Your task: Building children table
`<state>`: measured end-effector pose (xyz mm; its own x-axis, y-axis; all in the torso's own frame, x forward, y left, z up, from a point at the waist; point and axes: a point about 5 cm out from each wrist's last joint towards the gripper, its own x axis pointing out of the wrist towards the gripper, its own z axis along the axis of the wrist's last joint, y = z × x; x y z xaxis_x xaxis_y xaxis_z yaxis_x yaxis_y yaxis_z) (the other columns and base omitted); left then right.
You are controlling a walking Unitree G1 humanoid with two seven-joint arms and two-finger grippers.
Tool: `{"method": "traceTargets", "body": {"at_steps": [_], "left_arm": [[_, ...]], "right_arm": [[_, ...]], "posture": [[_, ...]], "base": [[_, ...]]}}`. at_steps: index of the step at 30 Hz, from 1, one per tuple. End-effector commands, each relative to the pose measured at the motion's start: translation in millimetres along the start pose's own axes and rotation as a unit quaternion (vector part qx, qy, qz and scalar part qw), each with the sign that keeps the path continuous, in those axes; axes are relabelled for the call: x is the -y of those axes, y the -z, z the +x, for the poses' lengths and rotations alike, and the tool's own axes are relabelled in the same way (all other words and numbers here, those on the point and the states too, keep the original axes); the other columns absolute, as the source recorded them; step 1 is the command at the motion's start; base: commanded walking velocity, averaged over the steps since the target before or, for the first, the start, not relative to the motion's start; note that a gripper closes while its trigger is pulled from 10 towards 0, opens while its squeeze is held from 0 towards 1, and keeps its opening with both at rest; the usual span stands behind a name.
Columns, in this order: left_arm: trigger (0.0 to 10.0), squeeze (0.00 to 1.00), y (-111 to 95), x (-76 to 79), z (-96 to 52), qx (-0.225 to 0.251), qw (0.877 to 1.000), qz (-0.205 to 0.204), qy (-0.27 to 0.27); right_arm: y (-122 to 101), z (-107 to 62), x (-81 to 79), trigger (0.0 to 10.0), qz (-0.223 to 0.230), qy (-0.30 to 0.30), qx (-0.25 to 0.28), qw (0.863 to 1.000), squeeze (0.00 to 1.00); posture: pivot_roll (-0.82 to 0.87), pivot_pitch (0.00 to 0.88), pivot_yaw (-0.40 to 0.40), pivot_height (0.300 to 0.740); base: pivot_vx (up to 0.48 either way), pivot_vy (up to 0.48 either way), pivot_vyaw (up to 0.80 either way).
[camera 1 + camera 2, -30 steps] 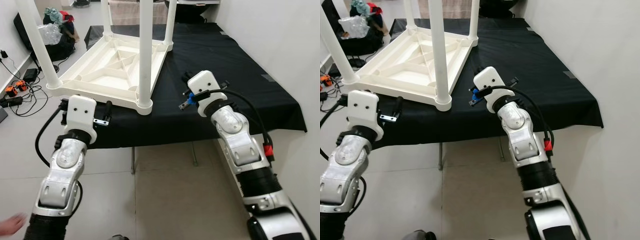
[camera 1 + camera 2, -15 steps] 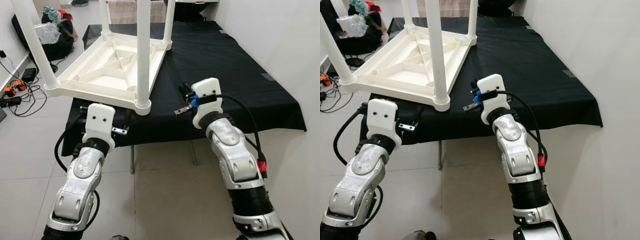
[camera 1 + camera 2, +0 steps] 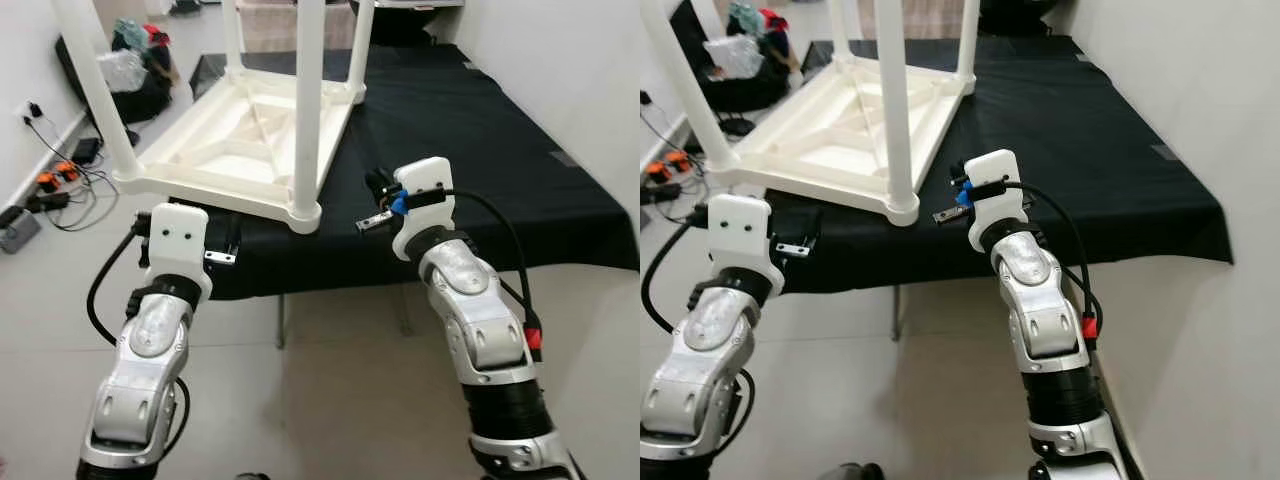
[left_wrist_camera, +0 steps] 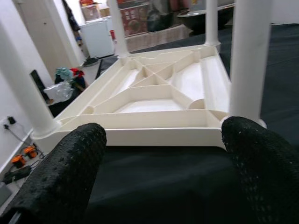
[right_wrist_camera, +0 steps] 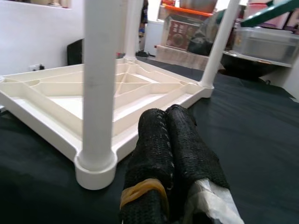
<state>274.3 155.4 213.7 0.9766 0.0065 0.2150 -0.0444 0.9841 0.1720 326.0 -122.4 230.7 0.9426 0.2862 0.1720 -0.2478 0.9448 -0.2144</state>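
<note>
A white plastic children's table (image 3: 250, 150) lies upside down on a black-covered table (image 3: 480, 130), its legs pointing up. The nearest leg (image 3: 307, 110) stands at the front corner. My left gripper (image 4: 163, 140) is open at the black table's front edge. It faces the white table's near rim, with its fingers (image 4: 70, 163) apart from the rim. My right gripper (image 5: 170, 121) is shut with nothing in it. It hovers over the black cloth just to the right of the nearest leg (image 5: 99, 79).
Bags and clutter (image 3: 140, 70) sit on the floor at the back left, with cables and a power strip (image 3: 55, 175) along the left wall. A white wall (image 3: 580, 60) runs close on the right. Tiled floor (image 3: 330, 400) lies below the table's front edge.
The whole view has shifted a little to the right. My left gripper has drawn back leftward from the white table's front corner. The right gripper holds about the same place.
</note>
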Motion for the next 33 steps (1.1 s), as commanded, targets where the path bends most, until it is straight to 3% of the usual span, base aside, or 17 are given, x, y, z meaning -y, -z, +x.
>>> {"method": "traceTargets", "body": {"at_steps": [1, 12, 18, 23, 28, 33], "left_arm": [[10.0, 0.00, -4, 2.0, -1.0, 0.004, 1.000, -0.002, -0.001], [10.0, 0.00, -9, 0.0, -0.7, 0.008, 1.000, -0.007, -0.014], [10.0, 0.00, -4, 2.4, -4.7, 0.000, 1.000, -0.013, -0.003], [10.0, 0.00, -10, 7.9, -4.6, 0.010, 1.000, -0.020, -0.001], [10.0, 0.00, -16, 11.1, -2.6, 0.020, 1.000, -0.022, -0.001], [10.0, 0.00, -22, 3.9, 2.9, 0.034, 0.999, -0.015, -0.013]], "right_arm": [[-3, -1.7, 3.6, 10.0, 0.010, 0.005, 0.005, 1.000, 0.00], [-8, -2.4, 1.4, 10.0, -0.014, -0.006, 0.013, 1.000, 0.00], [-9, -3.1, 2.1, 10.0, 0.015, -0.003, 0.017, 1.000, 0.00], [-6, -6.1, 4.8, 10.0, -0.003, 0.003, 0.016, 1.000, 0.00], [-4, -7.0, 3.1, 10.0, -0.037, 0.004, 0.009, 0.999, 0.00], [-19, 2.6, 12.0, 10.0, -0.019, 0.028, 0.036, 0.999, 0.00]], "posture": [[0.01, 0.129, -0.034, 0.740], [0.01, 0.116, -0.031, 0.740], [0.00, 0.111, -0.031, 0.740], [0.00, 0.102, -0.031, 0.740], [0.00, 0.089, -0.032, 0.740], [0.00, 0.077, -0.036, 0.740]], "base": [[0.000, 0.000, 0.00], [0.000, 0.000, 0.00], [0.000, 0.000, 0.00], [0.000, 0.000, 0.00], [0.000, 0.000, 0.80], [0.000, 0.000, 0.00]]}}
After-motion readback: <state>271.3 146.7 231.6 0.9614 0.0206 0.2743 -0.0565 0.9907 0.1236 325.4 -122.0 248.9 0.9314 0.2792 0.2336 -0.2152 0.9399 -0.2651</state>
